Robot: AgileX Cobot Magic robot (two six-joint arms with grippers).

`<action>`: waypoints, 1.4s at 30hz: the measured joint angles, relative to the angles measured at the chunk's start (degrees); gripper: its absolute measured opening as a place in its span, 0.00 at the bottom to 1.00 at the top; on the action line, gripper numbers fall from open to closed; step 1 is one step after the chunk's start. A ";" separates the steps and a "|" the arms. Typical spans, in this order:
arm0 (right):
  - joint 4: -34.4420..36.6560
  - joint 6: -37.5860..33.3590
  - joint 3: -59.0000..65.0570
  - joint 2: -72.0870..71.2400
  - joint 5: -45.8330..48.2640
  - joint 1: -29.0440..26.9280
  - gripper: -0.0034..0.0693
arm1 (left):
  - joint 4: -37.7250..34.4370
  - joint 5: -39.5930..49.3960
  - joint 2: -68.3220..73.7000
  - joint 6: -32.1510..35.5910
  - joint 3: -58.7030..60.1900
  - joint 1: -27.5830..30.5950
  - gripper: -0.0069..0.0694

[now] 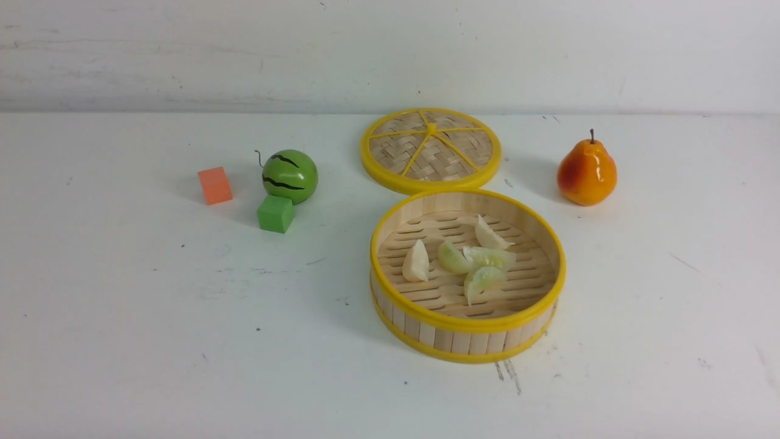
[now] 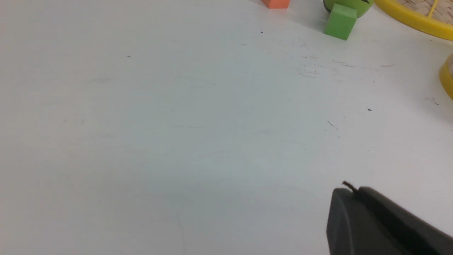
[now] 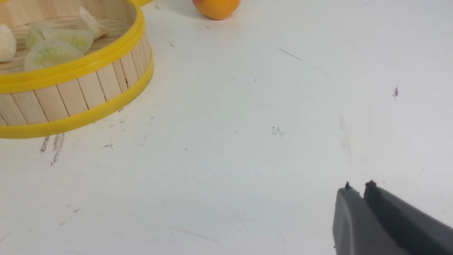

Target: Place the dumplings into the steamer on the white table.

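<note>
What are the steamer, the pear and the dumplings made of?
The steamer: looks like bamboo or thin wood, dull, with grainy strips; its yellow rims may be plastic.
The pear: perhaps painted plastic or foam, glossy, with bright shine spots.
The dumplings: maybe soft rubber or plastic, since some look greenish and partly see-through.

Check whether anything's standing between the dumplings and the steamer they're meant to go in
Nothing visible stands in the way: all five dumplings already lie inside the open steamer, and its lid is off, resting behind it on the white table.
</note>
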 joint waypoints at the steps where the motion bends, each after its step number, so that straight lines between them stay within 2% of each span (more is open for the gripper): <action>1: 0.05 0.00 0.00 0.00 0.00 0.00 0.12 | 0.00 0.00 0.00 0.00 0.00 0.00 0.07; 42: 0.00 0.00 0.00 0.00 0.00 0.00 0.19 | 0.00 0.00 0.00 0.00 0.00 0.00 0.09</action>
